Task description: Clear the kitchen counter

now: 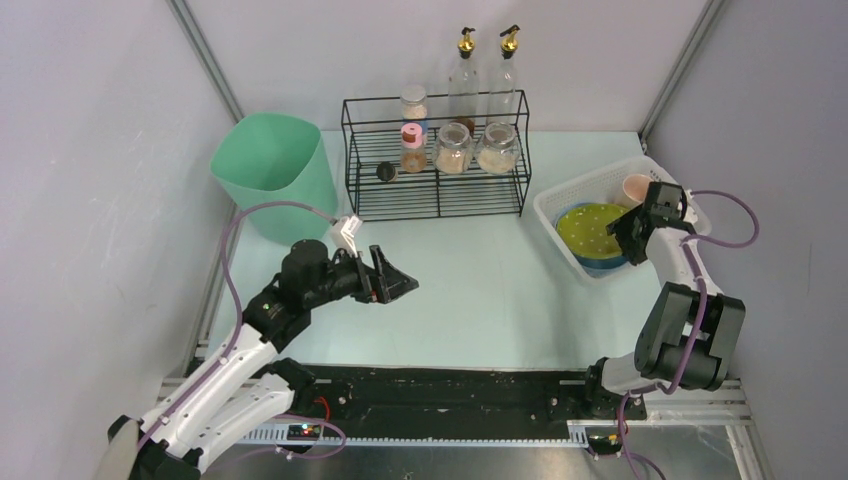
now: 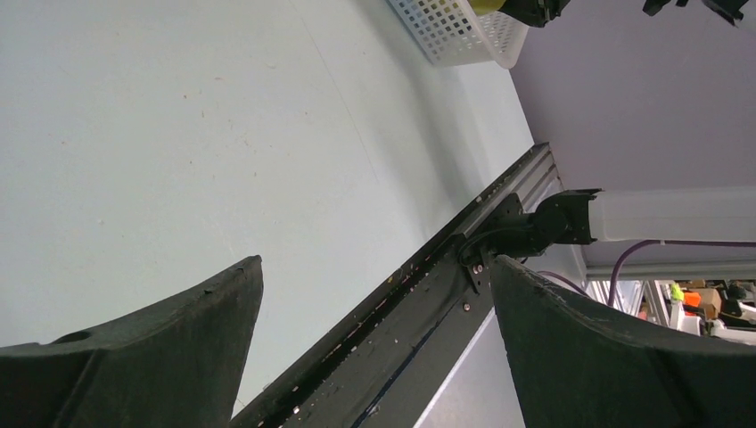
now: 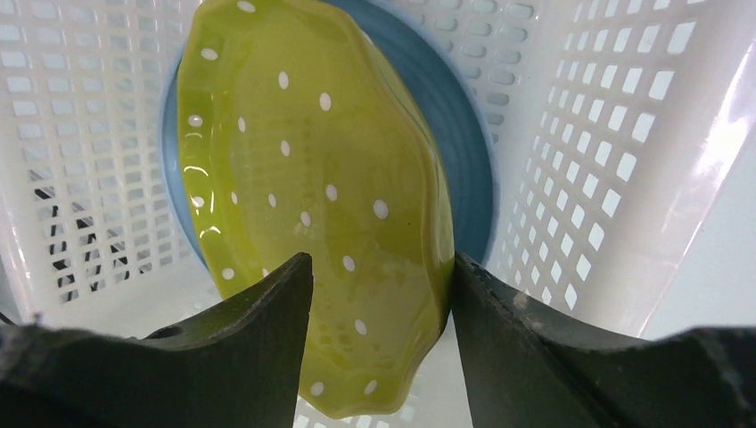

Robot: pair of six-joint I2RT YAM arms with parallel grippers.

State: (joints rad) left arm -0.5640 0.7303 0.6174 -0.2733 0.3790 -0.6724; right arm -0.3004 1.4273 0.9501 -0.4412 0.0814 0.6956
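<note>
Top external: right pincer (image 1: 625, 235) half-open over green plate (image 1: 590, 228) in basket (image 1: 585, 180); left pincer (image 1: 400, 272) gaping empty near rack (image 1: 437, 190)

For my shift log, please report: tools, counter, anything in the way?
Left tool open over the kitchen counter. Right tool open above green dotted dish in white basket. Nothing blocks either arm.
</note>
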